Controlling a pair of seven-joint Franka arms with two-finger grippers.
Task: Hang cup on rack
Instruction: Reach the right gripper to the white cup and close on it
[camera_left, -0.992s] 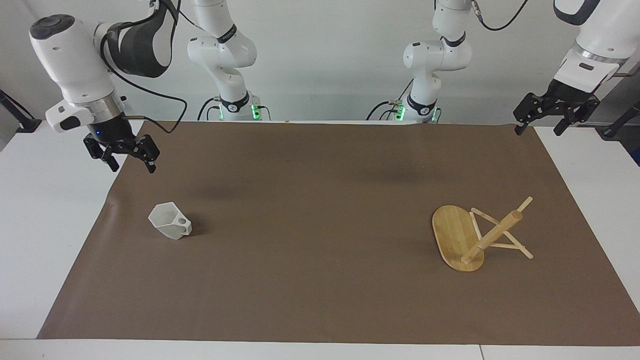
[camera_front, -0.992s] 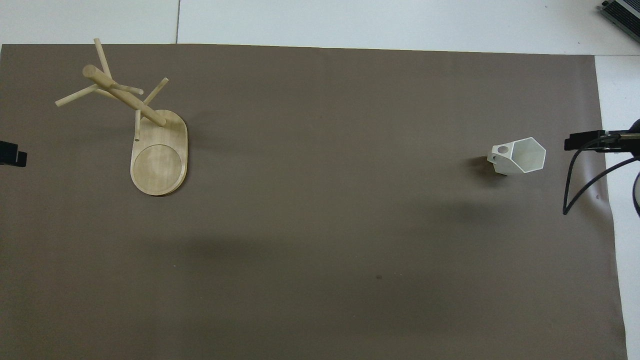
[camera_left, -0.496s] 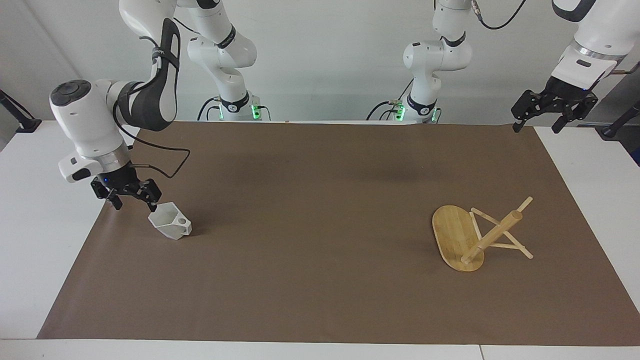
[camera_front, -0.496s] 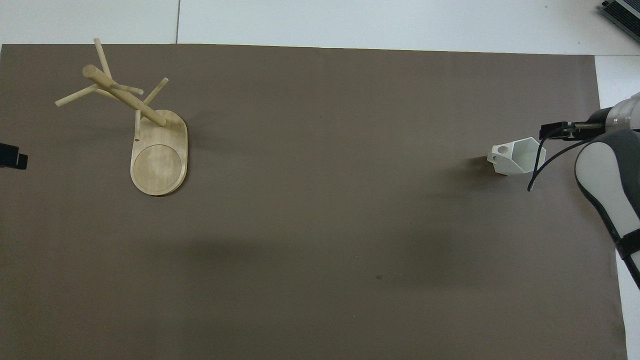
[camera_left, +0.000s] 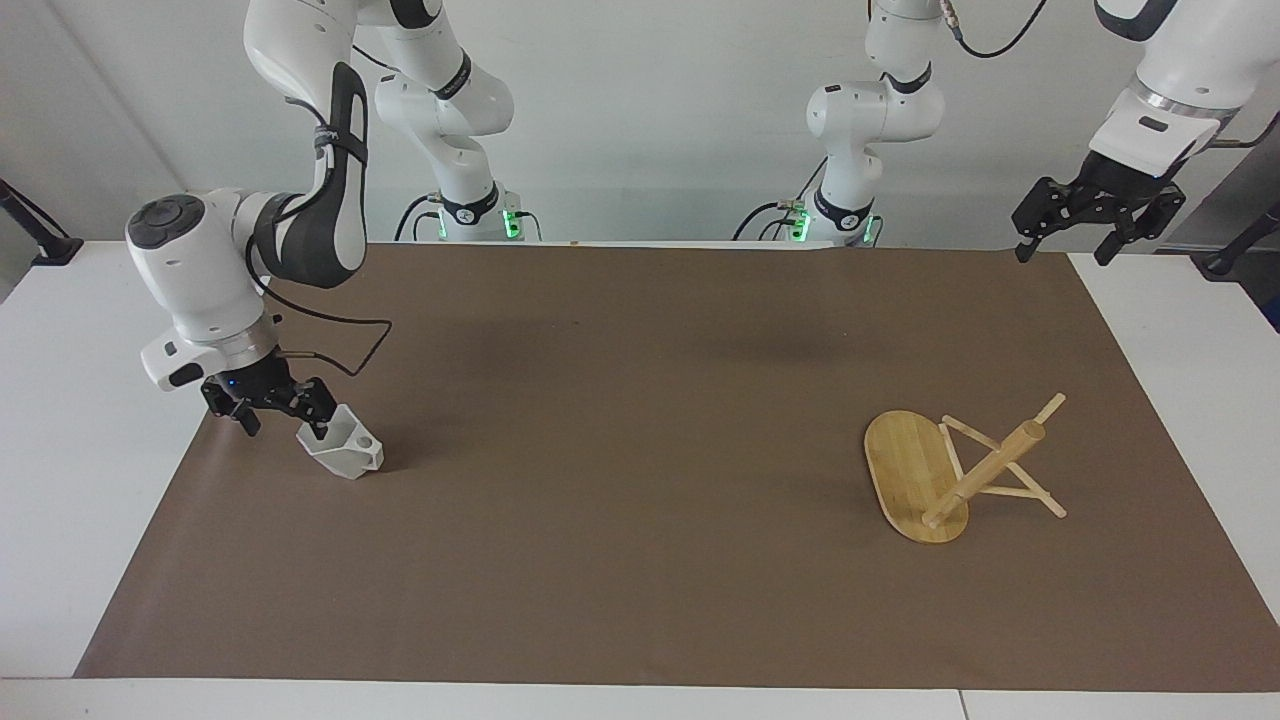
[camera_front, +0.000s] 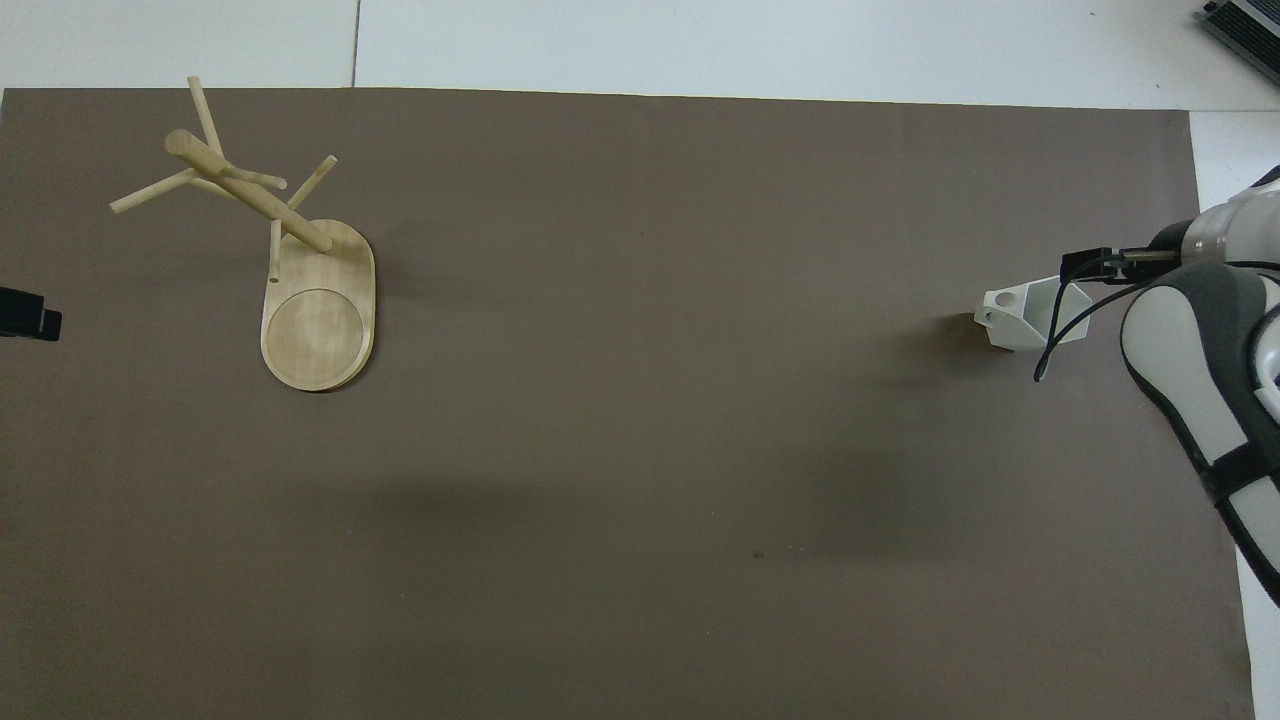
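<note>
The white faceted cup (camera_left: 348, 455) stands on the brown mat toward the right arm's end, its handle tab pointing to the table's middle; it also shows in the overhead view (camera_front: 1015, 318). My right gripper (camera_left: 283, 424) is open and just above the cup. In the overhead view the right gripper (camera_front: 1082, 268) covers part of the rim. The bamboo rack (camera_left: 985, 472) rests on its oval base (camera_front: 318, 330) toward the left arm's end. My left gripper (camera_left: 1060, 245) is open, empty and raised, apart from the rack.
A brown mat (camera_left: 620, 480) covers most of the white table. A black cable (camera_left: 340, 335) loops from the right arm's wrist over the mat beside the cup. The left gripper's tip (camera_front: 28, 325) shows at the overhead view's edge.
My right gripper has come down from above the mat's edge to the cup and is now just above its rim. My left gripper has drifted slightly upward. The cup and rack have not moved.
</note>
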